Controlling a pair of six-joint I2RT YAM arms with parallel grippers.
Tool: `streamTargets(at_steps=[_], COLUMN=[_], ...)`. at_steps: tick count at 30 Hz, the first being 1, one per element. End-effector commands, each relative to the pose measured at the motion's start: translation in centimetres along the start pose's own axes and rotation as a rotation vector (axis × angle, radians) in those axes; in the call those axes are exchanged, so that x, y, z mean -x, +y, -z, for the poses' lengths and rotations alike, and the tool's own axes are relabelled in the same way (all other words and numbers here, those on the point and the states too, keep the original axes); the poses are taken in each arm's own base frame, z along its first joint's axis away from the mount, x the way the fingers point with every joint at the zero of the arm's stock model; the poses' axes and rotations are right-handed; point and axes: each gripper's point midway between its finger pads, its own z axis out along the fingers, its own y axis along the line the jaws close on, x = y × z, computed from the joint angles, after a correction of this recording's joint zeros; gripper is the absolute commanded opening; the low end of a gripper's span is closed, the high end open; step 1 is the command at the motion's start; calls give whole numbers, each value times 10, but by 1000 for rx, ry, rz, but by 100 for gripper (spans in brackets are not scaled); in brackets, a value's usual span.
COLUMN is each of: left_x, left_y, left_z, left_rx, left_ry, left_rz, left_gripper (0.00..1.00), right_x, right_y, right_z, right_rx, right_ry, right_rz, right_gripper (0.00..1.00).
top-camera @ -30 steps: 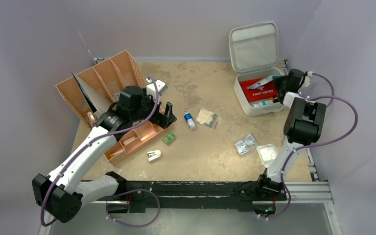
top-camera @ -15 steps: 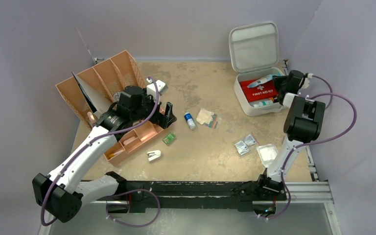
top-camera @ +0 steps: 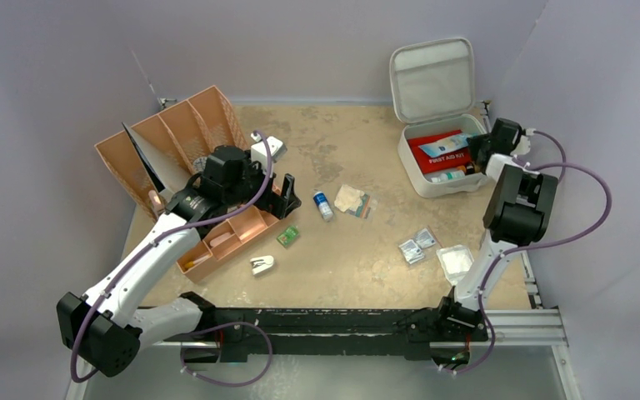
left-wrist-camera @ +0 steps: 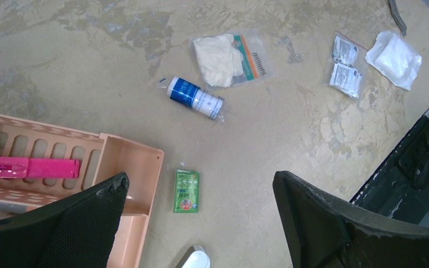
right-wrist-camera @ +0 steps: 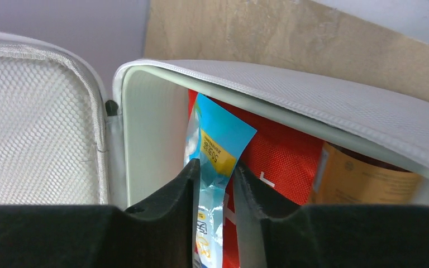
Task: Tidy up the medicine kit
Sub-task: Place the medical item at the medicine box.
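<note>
- Tan-orange divided plastic tray [top-camera: 235,236], towards the left edge: a flat pink item [left-wrist-camera: 29,167] lies in one compartment, so the tray seems to serve for sorting.
- Left gripper [left-wrist-camera: 200,180]: jaws wide apart and empty, hovering over a small green carton [left-wrist-camera: 186,191] just beside the tray, probably lining up a pick.
- Blue-and-white cylindrical bottle [left-wrist-camera: 194,97] and clear gauze packet [left-wrist-camera: 229,51]: loose mid-bench, not yet sorted.
- Light grey hard-shell medicine kit [top-camera: 432,81], far right corner: the lid stands open for access, and a flat red fabric pouch [top-camera: 440,150] lies inside.
- Right gripper [right-wrist-camera: 215,167]: at a blue-and-yellow foil sachet [right-wrist-camera: 220,139], lying flat on the red pouch inside the kit. Whether it is going in or coming out cannot be told.
</note>
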Motion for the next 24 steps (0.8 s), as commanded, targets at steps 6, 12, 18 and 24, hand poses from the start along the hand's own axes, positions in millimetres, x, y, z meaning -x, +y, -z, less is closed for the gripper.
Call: streamTargets(at_steps=[6,12,18,24], left_x=[1,1,3,1], left_y=[-3,-4,-1,-1], left_z=[0,-1,3,0], left_rx=[-12,-22,-3,-2], left_ry=[-8,-5,-13,-5], left_rz=[-14,-14,-24,-24], left_gripper=[100,100,100,100], right_x=[52,49,26,7], right_y=[23,16,12,7], right_z=[46,60,60,53], right_rx=[-75,-136,-125,-108], right_ry=[-108,-76,48,123], right_rz=[99,148,182,145], right_gripper=[46,56,62,59])
